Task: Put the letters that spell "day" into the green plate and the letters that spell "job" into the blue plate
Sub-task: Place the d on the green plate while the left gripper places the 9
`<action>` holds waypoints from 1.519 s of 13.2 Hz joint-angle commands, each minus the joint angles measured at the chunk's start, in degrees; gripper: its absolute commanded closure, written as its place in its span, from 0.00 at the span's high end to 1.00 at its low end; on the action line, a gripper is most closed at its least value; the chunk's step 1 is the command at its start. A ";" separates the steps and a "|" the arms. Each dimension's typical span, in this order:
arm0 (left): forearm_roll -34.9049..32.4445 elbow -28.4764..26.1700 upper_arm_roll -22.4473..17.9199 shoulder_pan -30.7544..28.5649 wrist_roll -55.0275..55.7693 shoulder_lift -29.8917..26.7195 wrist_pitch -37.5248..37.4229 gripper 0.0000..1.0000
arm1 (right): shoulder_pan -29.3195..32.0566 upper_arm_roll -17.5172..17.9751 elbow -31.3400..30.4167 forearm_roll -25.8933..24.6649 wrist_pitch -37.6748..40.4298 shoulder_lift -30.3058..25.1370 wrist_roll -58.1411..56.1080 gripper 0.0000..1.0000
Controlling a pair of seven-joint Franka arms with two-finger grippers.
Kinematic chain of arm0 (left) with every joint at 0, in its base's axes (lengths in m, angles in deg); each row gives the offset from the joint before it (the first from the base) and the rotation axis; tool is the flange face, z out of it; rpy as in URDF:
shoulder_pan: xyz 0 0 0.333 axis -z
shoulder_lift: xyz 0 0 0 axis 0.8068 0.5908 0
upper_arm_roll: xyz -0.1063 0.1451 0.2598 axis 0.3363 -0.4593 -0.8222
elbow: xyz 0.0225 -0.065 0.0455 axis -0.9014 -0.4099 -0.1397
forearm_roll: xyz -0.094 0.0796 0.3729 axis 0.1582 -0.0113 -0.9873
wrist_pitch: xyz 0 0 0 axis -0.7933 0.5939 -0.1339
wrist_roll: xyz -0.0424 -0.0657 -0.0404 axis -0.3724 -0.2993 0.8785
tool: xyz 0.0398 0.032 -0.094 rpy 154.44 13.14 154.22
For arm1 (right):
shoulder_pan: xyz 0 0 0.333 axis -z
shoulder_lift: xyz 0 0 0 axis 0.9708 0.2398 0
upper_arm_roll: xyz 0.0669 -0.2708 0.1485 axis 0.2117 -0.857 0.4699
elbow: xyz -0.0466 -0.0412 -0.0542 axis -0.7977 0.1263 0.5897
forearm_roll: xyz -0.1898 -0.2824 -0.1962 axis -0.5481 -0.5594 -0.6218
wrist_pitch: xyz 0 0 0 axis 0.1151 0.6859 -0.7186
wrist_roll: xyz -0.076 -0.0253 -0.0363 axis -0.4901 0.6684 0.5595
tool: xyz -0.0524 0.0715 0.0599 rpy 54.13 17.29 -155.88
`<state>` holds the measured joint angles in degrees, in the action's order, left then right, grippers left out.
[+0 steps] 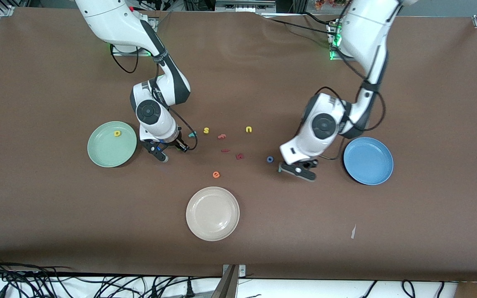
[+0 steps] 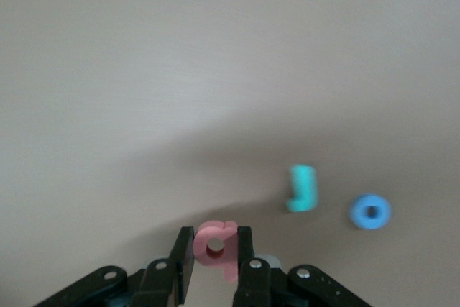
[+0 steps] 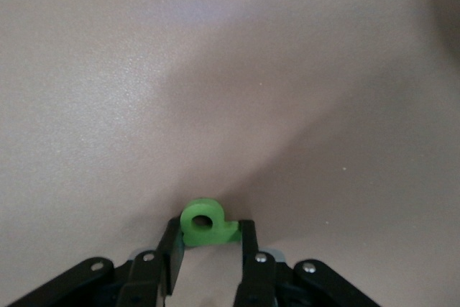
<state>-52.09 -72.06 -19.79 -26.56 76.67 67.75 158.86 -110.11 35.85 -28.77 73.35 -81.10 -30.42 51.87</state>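
Pink foam b (image 2: 215,247) pinched by left end effector (image 2: 215,267); right end effector (image 3: 208,249) pinches green d (image 3: 205,223).

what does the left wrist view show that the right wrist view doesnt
Only the left wrist view: the left end effector shut on a pink letter, with a teal letter and a blue ring letter lying on the table. Only the right wrist view: the right end effector shut on a green letter. Both show the brown table.
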 commanded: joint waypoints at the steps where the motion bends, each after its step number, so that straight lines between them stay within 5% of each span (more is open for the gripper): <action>1: 0.94 -4.75 0.84 -7.34 -5.64 -8.51 -6.29 0.10 | -0.12 -0.70 -0.45 0.39 -0.07 -0.52 -0.98 0.20; 6: 0.68 -14.78 0.75 -18.60 -21.72 -15.12 -6.40 0.14 | 0.06 -7.71 0.52 -0.05 13.43 -6.93 -14.47 0.21; 8: 0.68 -15.75 0.66 -20.89 -23.77 -14.51 -6.05 0.28 | 0.06 -12.19 0.35 -0.05 16.97 -7.99 -23.09 0.21; 10: 0.68 -15.67 0.75 -20.99 -23.95 -13.81 -5.78 0.52 | 0.32 -16.06 -0.18 -0.05 17.85 -7.73 -31.61 0.22; 11: 0.68 -15.49 0.75 -20.82 -23.78 -13.81 -5.70 0.72 | 0.50 -17.47 -0.53 0.04 17.86 -7.21 -35.13 0.22; 12: 0.86 -15.31 0.75 -20.21 -23.25 -13.72 -5.61 0.78 | 1.54 -17.92 -0.88 0.21 17.60 -6.59 -37.35 0.24; 14: 1.38 -15.05 0.83 -18.19 -22.98 -13.55 -3.34 0.78 | 2.69 -17.93 -1.06 0.83 17.24 -5.72 -38.60 0.35; 15: 1.82 -14.79 0.92 -16.79 -22.98 -13.46 -2.71 0.78 | 2.70 -17.93 -1.06 0.92 17.15 -5.54 -38.51 0.51; 16: 5.13 -13.31 0.84 -14.25 -22.90 -13.02 -2.53 0.78 | 2.78 -17.93 -0.97 1.01 17.24 -5.36 -38.51 0.91; 17: 10.38 -10.33 0.84 -11.70 -22.90 -10.93 -2.53 0.80 | 2.87 -17.93 -0.71 1.01 17.59 -5.44 -38.42 0.99; 20: 18.85 -4.96 0.84 -5.63 -22.90 -4.69 1.31 0.82 | 2.00 -17.05 -0.27 1.09 18.99 -7.11 -36.15 0.99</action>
<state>-37.42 -81.99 -18.31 -35.16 54.11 57.51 157.66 -107.45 18.21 -29.30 73.47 -63.53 -35.79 14.72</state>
